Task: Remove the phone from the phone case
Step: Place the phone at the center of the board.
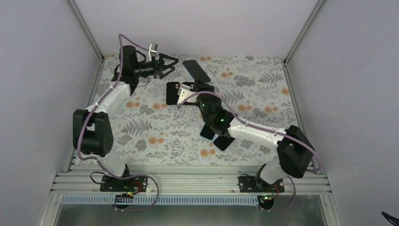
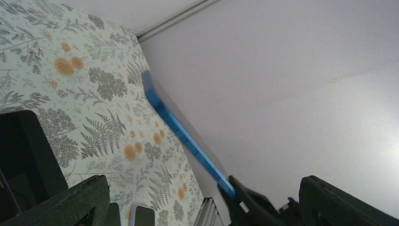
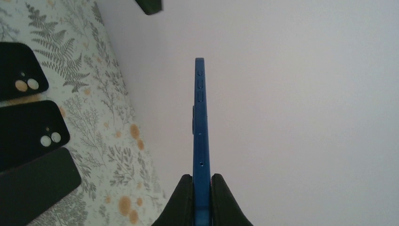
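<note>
The phone (image 3: 201,117) is a thin blue slab seen edge-on, bare and lifted off the mat, with my right gripper (image 3: 202,179) shut on its lower end. From above, the phone (image 1: 196,70) slants up toward the back wall from the right gripper (image 1: 200,86). A black phone case (image 1: 173,93) with a camera cut-out lies flat on the mat just left of that gripper. My left gripper (image 1: 173,66) hovers open, left of the phone and apart from it. In the left wrist view the phone (image 2: 179,127) runs diagonally ahead of the wide-open left gripper (image 2: 203,183).
Two more black slabs (image 1: 207,131) (image 1: 222,141) lie under the right forearm. The right wrist view shows two black cases (image 3: 19,70) (image 3: 33,134) and a plain black slab (image 3: 37,183) on the fern-print mat. White walls (image 1: 188,28) close in the back and sides.
</note>
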Available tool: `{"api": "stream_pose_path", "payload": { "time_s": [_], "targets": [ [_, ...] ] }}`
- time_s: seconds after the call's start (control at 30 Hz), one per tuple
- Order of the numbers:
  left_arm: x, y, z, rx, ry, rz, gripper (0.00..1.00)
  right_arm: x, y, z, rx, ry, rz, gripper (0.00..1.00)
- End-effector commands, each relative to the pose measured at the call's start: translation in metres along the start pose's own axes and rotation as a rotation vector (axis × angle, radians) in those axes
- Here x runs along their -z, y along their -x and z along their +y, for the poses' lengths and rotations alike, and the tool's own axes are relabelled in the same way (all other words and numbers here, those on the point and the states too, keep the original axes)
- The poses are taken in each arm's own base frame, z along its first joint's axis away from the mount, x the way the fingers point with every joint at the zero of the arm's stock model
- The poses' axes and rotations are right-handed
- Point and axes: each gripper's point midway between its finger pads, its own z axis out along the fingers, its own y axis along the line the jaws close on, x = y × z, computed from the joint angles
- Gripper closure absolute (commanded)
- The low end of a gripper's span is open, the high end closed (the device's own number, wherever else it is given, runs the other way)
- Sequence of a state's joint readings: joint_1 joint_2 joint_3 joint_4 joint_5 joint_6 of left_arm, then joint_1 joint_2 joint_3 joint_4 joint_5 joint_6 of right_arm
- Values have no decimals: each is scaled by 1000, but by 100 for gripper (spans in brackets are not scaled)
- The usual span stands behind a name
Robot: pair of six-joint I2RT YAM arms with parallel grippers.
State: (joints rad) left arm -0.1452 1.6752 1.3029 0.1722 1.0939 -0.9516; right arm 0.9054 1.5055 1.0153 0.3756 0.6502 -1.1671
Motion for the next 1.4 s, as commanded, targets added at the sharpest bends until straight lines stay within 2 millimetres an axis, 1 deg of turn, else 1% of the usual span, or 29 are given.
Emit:
{"api": "stream_pose_path", "payload": {
  "time_s": [0.0, 0.13, 0.23, 0.4, 0.63, 0.73, 1.03, 1.2, 1.37],
  "targets": [
    [-2, -5, -9, -12, -28, 11, 0, 21, 15, -53, -28, -235, -41, 96],
    [-6, -10, -6, 3, -29, 22, 3, 31, 24, -47, 2, -255, -71, 96],
    [-9, -12, -4, 12, -29, 26, 8, 38, 29, -44, 32, -287, -93, 96],
    [-13, -15, -5, 16, -40, 39, 18, 43, 34, -31, 66, -276, -111, 96],
    [-17, -21, -3, 32, -44, 53, 34, 52, 38, -25, 117, -316, -132, 96],
    [-20, -23, -4, 39, -50, 60, 39, 52, 38, -20, 133, -322, -130, 96],
    [-26, -28, -7, 48, -70, 76, 68, 54, 35, -6, 178, -329, -120, 96],
    [-29, -29, -8, 52, -75, 83, 80, 55, 35, -1, 191, -326, -123, 96],
    [-30, -30, -4, 68, -70, 84, 95, 56, 35, 1, 205, -333, -124, 96]
  ]
}}
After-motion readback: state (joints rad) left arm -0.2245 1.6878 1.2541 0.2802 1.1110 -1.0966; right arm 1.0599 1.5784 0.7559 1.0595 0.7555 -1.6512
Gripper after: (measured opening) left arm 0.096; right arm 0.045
